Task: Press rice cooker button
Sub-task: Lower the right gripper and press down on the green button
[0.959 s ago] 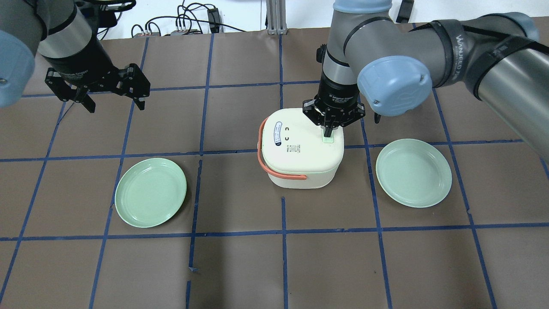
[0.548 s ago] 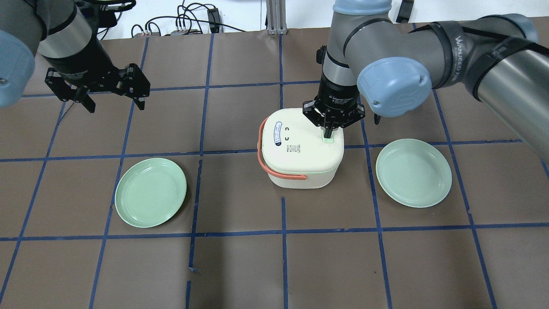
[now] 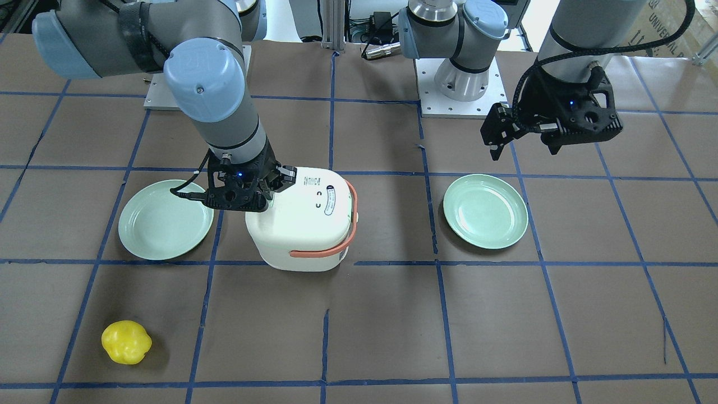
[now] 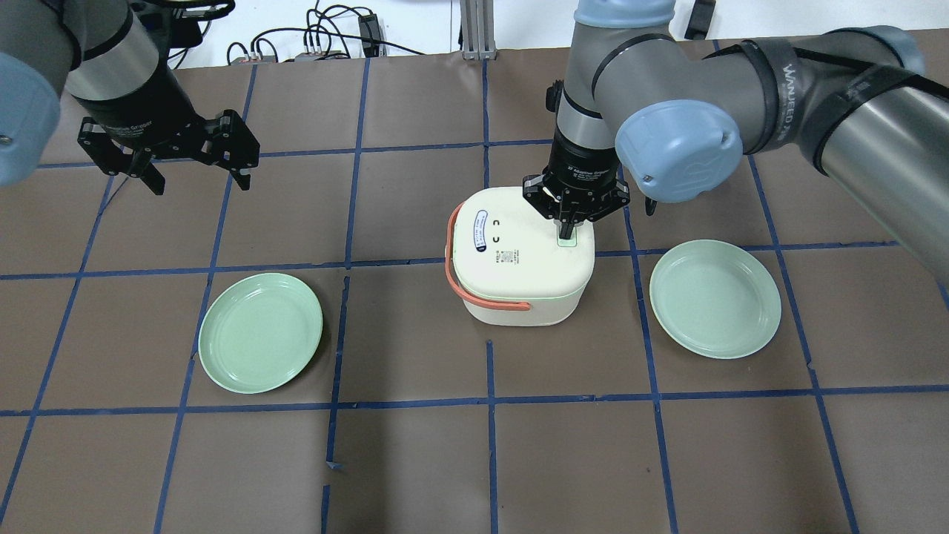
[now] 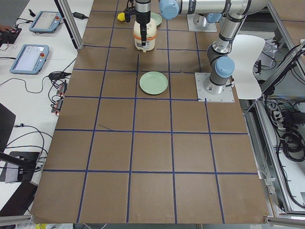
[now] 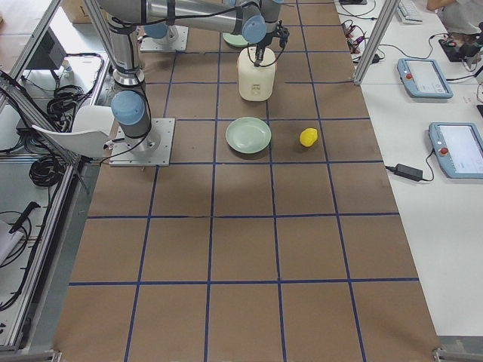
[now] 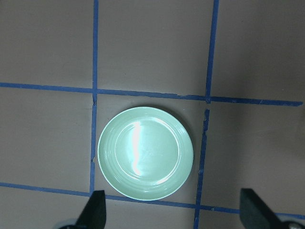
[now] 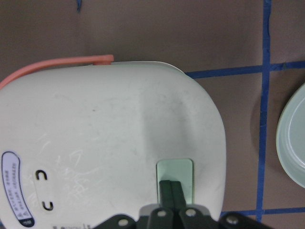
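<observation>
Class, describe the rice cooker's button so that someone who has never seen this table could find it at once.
Find the white rice cooker with the coral handle, standing between two green plates. On its lid, at the end away from the oval label, the button sits under the shut fingertips of the right gripper. It is the lid's only pale green rectangle.

Brightness: bright, even light from above in every view.
Shadows: soft dark patches on the table, left of the rice cooker.
Glare: white streak across the left plate; the rice cooker's top is washed out.
Focus: sharp throughout; far things are tiny in the side views.
</observation>
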Action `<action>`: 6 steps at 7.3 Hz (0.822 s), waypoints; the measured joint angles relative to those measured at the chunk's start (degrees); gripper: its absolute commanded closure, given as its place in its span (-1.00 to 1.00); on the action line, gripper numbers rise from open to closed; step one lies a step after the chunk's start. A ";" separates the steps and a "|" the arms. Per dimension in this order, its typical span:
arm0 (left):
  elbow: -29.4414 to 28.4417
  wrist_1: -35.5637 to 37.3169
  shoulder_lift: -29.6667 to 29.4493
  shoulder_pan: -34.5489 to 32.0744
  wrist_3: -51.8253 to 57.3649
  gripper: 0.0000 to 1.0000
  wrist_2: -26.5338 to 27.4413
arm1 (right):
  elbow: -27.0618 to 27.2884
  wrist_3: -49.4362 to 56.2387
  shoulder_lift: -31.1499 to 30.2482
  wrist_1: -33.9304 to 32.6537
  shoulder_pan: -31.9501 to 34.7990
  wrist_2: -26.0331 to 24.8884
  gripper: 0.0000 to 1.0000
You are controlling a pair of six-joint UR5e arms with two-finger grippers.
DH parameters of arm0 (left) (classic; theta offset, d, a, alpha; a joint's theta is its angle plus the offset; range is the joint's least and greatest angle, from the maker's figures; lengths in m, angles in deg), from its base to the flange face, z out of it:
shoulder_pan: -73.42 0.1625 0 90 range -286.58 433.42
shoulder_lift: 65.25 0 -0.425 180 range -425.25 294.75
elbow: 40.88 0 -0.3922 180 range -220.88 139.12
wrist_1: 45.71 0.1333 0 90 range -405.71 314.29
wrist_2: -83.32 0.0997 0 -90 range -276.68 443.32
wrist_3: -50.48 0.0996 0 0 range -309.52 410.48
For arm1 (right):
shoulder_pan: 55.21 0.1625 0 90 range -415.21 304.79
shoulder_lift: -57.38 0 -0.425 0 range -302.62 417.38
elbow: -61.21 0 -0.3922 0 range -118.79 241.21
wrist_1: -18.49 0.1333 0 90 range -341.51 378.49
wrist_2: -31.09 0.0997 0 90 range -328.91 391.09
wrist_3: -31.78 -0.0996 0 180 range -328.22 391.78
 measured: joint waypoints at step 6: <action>0.00 0.00 0.00 -0.02 0.00 -1.00 0.00 | -1.00 -0.14 0.01 -0.19 -0.08 -0.19 0.98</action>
